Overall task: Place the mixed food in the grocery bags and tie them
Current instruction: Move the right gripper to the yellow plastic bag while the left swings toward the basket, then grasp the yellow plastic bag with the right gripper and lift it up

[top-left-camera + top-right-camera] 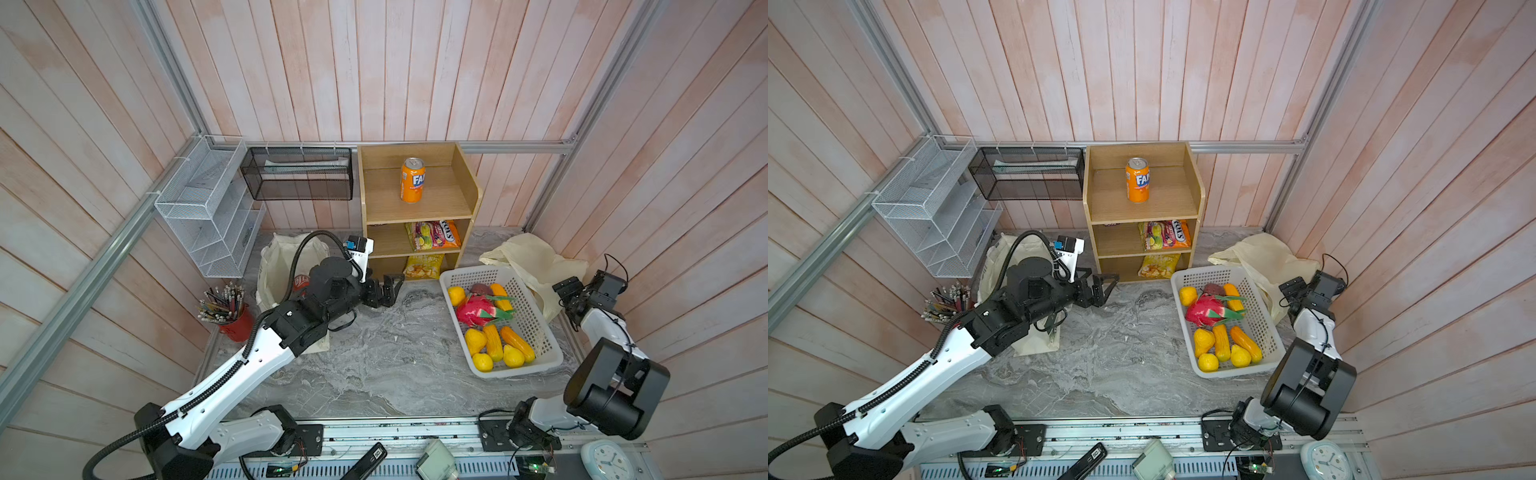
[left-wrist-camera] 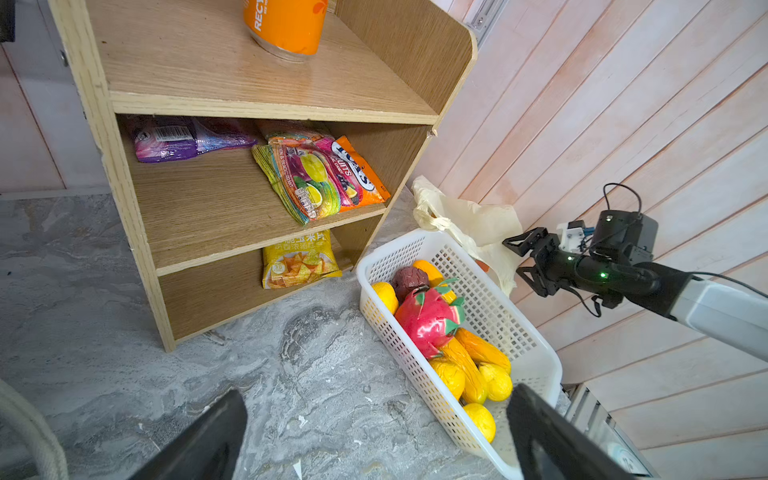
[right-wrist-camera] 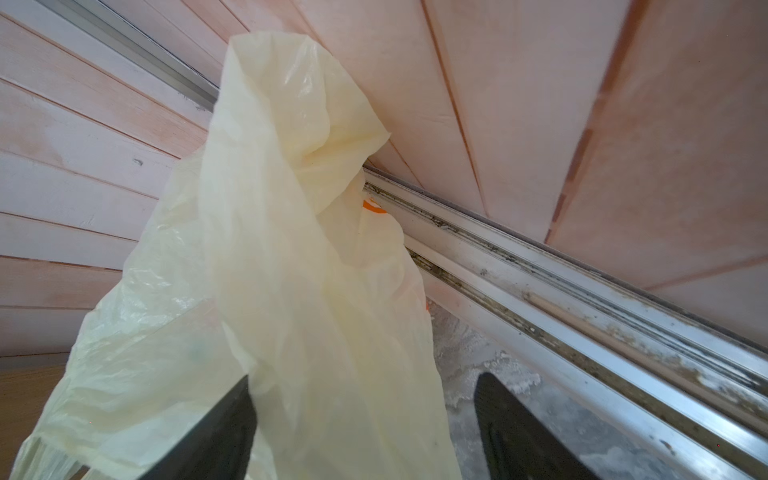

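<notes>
Orange can (image 1: 412, 179), top of the shelf (image 1: 436, 203): "FA" is read in both top views, "RECY" near its base in the left wrist view. Candy packet (image 2: 328, 174), middle level: "UITS" is read. Yellow packet (image 2: 300, 259), bottom level: Chinese characters are noted.

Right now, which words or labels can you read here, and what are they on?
"FA": orange can atop the shelf unit; rest turned away.
"RECY": same can, in the left wrist view.
"UITS": multicoloured candy packet, middle shelf.
"米片": yellow snack packet, bottom shelf.
Red can in the cloth tote: white script, partly hidden, unreadable.
Clock numerals: too small.
</notes>
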You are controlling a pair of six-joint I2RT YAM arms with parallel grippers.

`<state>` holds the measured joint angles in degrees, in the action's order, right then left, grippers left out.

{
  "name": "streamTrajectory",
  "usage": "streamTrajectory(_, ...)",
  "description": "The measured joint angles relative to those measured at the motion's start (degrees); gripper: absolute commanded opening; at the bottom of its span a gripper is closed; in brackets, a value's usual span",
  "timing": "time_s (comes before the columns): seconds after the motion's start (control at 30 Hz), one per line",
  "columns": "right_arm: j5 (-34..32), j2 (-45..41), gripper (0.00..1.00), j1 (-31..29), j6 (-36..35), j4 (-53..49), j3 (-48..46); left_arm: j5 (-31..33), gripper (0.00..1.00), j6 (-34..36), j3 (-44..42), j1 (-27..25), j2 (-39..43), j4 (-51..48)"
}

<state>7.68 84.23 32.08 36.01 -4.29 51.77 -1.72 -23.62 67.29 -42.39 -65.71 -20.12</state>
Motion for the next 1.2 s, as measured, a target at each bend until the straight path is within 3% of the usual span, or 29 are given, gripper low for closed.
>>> streamTrajectory(0.13,2.97,3.10,0.55,0.00,0.31,1.66,1.68,0.00,1.00,-0.22,0.00,-0.02,-0.87,0.02)
streamTrajectory(0.3,6.84,3.45,0.12,0.00,2.05,4.42,1.68,0.02,1.00,-0.63,0.00,0.00,-2.43,0.20)
streamTrajectory(0.37,8.20,3.04,0.00,0.00,3.06,5.49,1.38,0.04,1.00,-0.63,0.00,-0.04,-2.91,0.42)
streamTrajectory(0.83,17.25,-5.57,0.00,-0.87,9.99,11.61,3.37,2.84,1.00,0.04,0.00,-0.04,-3.23,0.39)
streamTrajectory(1.2,22.91,-13.29,0.00,-8.31,11.17,13.18,10.91,4.07,1.00,0.04,0.26,-0.04,-3.30,0.42)
